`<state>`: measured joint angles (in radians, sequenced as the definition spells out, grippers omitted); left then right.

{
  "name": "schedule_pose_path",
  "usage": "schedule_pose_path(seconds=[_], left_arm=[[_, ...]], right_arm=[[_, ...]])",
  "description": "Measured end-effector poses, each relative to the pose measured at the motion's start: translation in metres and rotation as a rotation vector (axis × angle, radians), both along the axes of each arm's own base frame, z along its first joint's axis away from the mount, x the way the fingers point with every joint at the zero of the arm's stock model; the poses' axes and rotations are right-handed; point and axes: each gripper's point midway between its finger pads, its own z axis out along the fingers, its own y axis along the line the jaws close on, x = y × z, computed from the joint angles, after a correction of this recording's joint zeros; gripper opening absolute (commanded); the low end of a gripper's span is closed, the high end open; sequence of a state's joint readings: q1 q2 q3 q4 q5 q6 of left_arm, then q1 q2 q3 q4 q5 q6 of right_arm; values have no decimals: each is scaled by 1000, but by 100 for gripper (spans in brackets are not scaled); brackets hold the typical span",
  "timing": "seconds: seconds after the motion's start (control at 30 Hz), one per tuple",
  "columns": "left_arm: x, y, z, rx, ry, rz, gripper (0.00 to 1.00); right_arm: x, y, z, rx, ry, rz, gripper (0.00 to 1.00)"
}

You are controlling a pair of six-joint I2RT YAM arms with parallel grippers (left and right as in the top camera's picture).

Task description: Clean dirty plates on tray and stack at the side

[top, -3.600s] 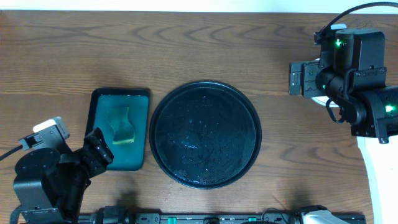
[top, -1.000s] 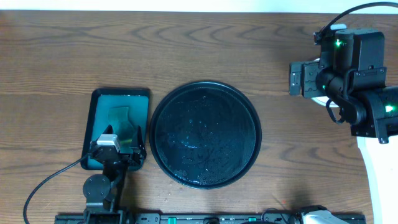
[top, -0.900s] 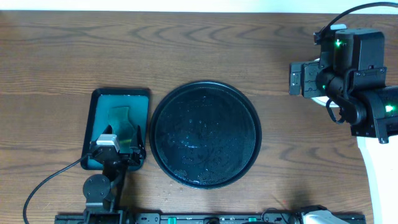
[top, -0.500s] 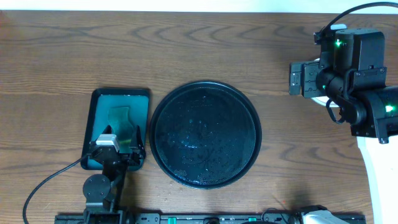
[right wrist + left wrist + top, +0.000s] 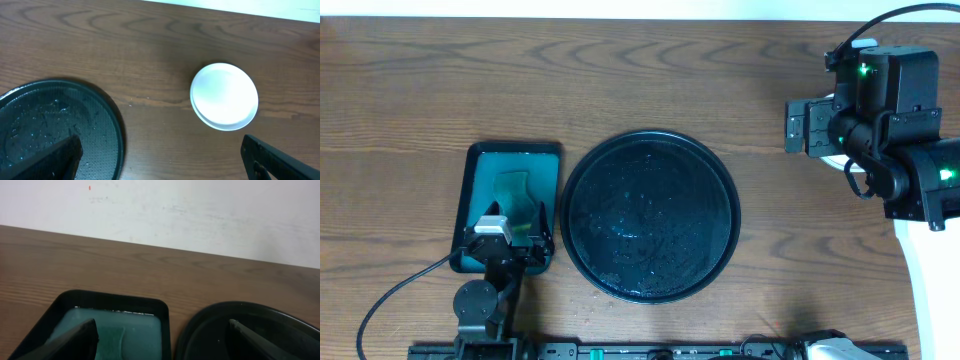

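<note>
The round black tray (image 5: 650,215) sits at the table's middle, wet with droplets and holding no plates; it also shows in the left wrist view (image 5: 250,325) and the right wrist view (image 5: 55,125). A stack of plates (image 5: 224,102) with a clean white plate on top rests on the wood to the tray's right. In the overhead view only a white edge (image 5: 834,160) shows under the right arm. My right gripper (image 5: 807,127) (image 5: 160,160) is open and empty above the wood between tray and stack. My left gripper (image 5: 508,238) (image 5: 162,345) is open and empty, low over the teal tray's near end.
A dark teal rectangular tray (image 5: 480,170) (image 5: 115,305) left of the black tray holds a green sponge (image 5: 515,195). A cable runs along the table's front left. A white wall stands behind the far table edge.
Since the earliest frame my left arm has swung from the front-left corner to rest at the teal tray's near end. Nothing has moved in the last second.
</note>
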<state>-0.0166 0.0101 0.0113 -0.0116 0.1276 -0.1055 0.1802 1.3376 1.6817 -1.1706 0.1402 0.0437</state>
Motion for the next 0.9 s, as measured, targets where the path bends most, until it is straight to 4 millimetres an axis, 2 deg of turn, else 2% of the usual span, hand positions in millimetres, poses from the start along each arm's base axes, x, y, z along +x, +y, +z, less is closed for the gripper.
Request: schedule_pose_path(seconds=[0.43,0.57,0.7,0.83,0.87,0.9], left_arm=[[0,0,0,0,0,0,81],[0,0,0,0,0,0,81],[0,0,0,0,0,0,82],[0,0,0,0,0,0,81],[0,0,0,0,0,1,81],[0,0,0,0,0,1,81]], right_arm=[[0,0,0,0,0,0,99],[-6,-1,8,5,-26,0,99],[-31,-6,39,22,-129,-1,99],[-74,-15,81,47,-288,-7,99],[-95,-21,98,56,-358,-15,99],[-101,-23,102,58,-377,-18,99]])
